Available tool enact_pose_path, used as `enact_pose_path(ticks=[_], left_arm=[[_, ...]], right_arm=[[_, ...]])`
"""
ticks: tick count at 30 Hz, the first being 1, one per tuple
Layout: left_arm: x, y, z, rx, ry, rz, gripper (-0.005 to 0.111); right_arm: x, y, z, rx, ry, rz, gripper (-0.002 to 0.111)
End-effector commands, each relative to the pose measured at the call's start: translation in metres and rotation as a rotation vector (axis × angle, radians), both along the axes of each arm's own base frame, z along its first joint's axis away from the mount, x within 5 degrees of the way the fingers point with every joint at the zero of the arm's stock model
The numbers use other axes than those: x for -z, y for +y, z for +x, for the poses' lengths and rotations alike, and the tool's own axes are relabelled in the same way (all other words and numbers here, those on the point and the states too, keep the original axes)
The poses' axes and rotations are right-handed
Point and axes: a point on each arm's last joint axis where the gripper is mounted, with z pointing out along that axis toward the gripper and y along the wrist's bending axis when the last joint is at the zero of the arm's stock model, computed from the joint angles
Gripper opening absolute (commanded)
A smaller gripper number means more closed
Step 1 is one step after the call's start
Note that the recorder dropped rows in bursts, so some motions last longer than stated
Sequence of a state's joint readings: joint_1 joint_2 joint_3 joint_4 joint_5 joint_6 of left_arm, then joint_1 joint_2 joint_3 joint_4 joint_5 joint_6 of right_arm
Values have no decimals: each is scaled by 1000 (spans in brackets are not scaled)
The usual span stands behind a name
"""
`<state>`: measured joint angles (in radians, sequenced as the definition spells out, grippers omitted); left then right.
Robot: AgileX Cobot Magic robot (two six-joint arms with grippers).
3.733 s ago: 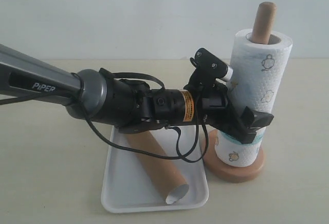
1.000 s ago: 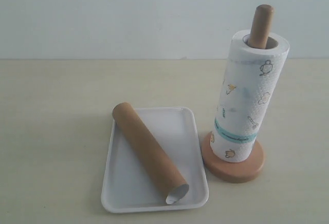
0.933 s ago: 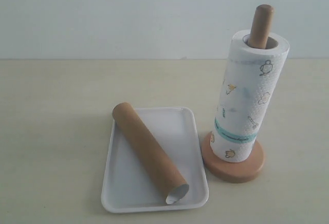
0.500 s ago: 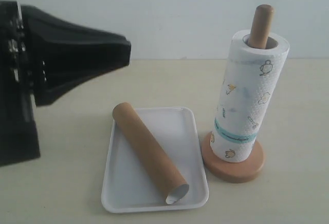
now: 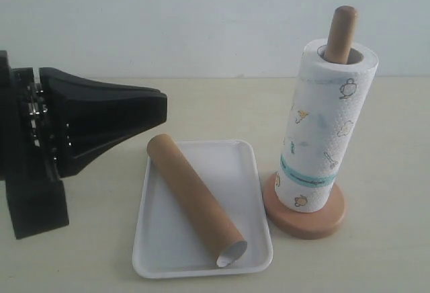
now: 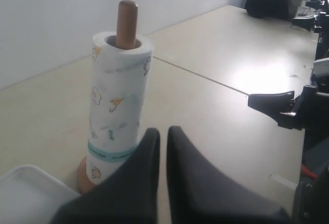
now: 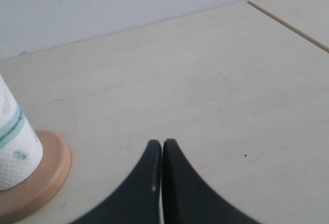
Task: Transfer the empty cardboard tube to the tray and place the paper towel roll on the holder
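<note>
The empty cardboard tube [image 5: 195,199] lies slantwise in the white tray [image 5: 238,169], its pale open end near the front rim. The paper towel roll [image 5: 329,125] stands upright on the holder [image 5: 306,222], with the wooden pole top [image 5: 343,27] poking out above it. My left gripper [image 5: 161,105] hovers at the left, in front of the tray, shut and holding nothing, apart from the tube. The left wrist view shows its fingers [image 6: 163,131] together, with the roll [image 6: 118,95] and a tray corner [image 6: 25,193] beyond. My right gripper [image 7: 162,143] is shut and empty above bare table, beside the holder base [image 7: 46,172].
The pale tabletop runs to a white wall behind. In the left wrist view, black arm hardware [image 6: 303,116] stands at the table's far side, and a seam [image 6: 205,77] crosses the tabletop.
The left arm left the roll and went out of view. Half a second ago its shut gripper came back in at the left, and it now sits lower. Tube, tray and roll are unmoved.
</note>
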<state>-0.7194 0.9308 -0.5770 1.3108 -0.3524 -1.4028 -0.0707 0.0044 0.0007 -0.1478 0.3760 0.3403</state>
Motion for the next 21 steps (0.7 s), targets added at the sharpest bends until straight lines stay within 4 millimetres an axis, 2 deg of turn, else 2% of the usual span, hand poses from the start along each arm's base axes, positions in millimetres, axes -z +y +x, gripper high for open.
enact_pose_path(ticks=[1, 8, 12, 16, 21], left_arm=[[1, 1, 1, -10, 7, -2, 5], [1, 0, 0, -5, 6, -3, 5], [-9, 7, -7, -7, -32, -36, 5], [-24, 20, -21, -14, -99, -93, 5], [-42, 44, -49, -4, -207, -199, 5]], right_arm=[[-1, 0, 0, -3, -12, -7, 0], [-1, 0, 0, -3, -12, -7, 0], [-1, 0, 0, -3, -10, -5, 0], [-1, 0, 0, -3, -10, -5, 0], [-1, 0, 0, -3, -10, -5, 0]])
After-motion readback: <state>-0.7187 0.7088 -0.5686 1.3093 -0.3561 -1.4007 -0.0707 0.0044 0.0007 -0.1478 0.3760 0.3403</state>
